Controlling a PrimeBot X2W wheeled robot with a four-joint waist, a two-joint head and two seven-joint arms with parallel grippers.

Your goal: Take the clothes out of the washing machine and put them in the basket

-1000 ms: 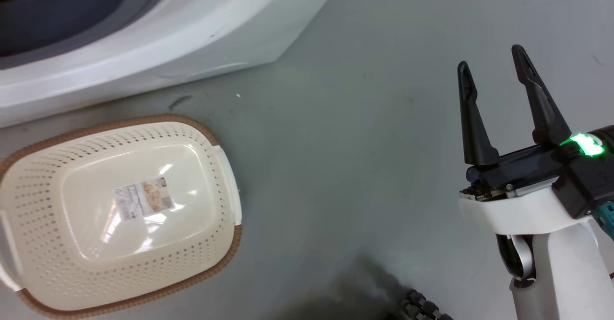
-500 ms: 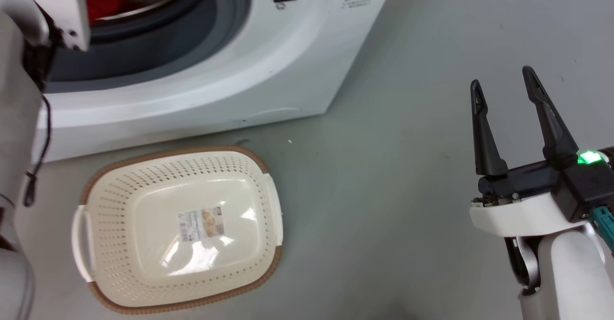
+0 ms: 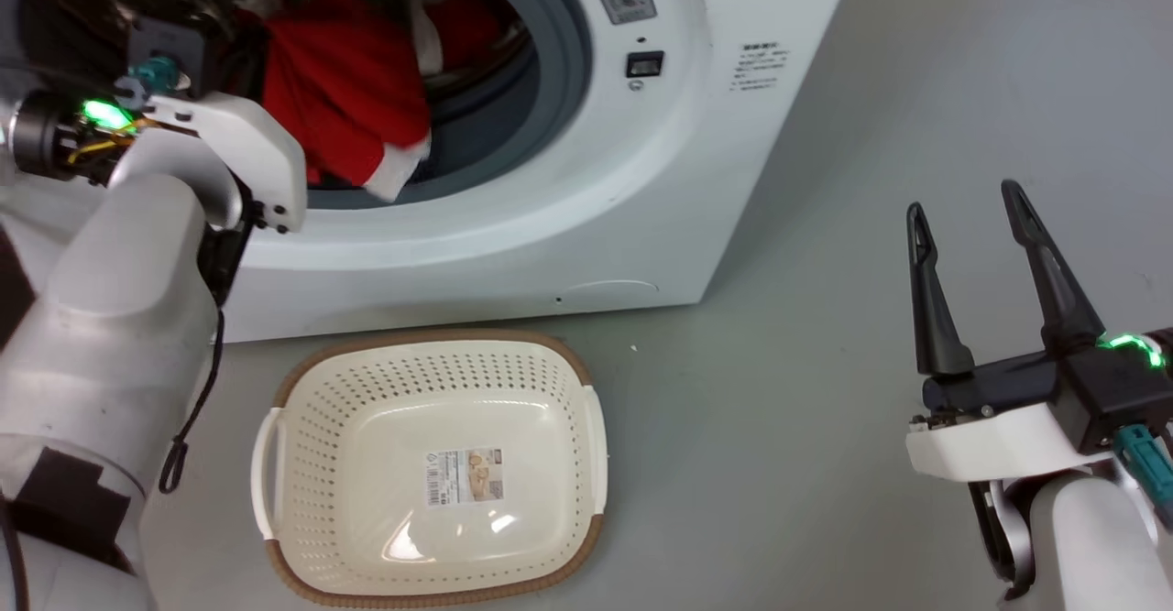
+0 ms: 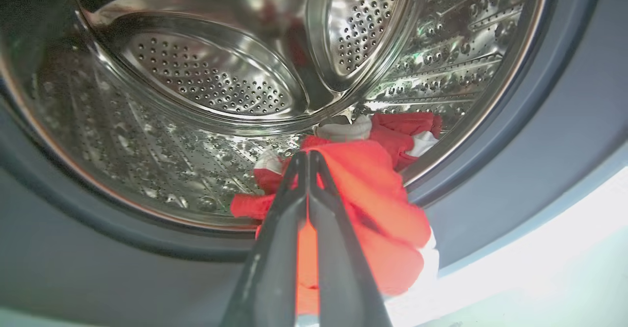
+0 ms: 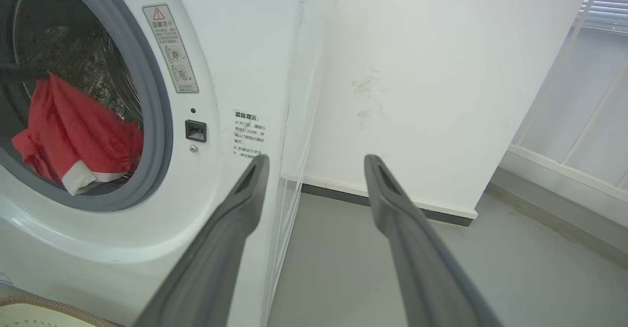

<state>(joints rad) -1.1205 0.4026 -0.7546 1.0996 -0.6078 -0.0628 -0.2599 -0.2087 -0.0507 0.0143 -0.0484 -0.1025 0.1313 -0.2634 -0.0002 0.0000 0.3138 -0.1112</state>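
in the washing machine [image 3: 586,226] mouth the clothes [image 4: 373,189] are pinched by the closed left gripper [image 4: 308,158]; the right gripper [image 3: 964,201] is held spread, empty.

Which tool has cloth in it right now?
The left tool, pinched shut on the red clothes; the right tool stands open, holding nothing.

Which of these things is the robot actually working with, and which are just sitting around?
Part of the job: clothes; washing machine; basket; left gripper, shut on the clothes; right gripper, open, holding nothing.

Just there: floor; wall; warning sticker; window.
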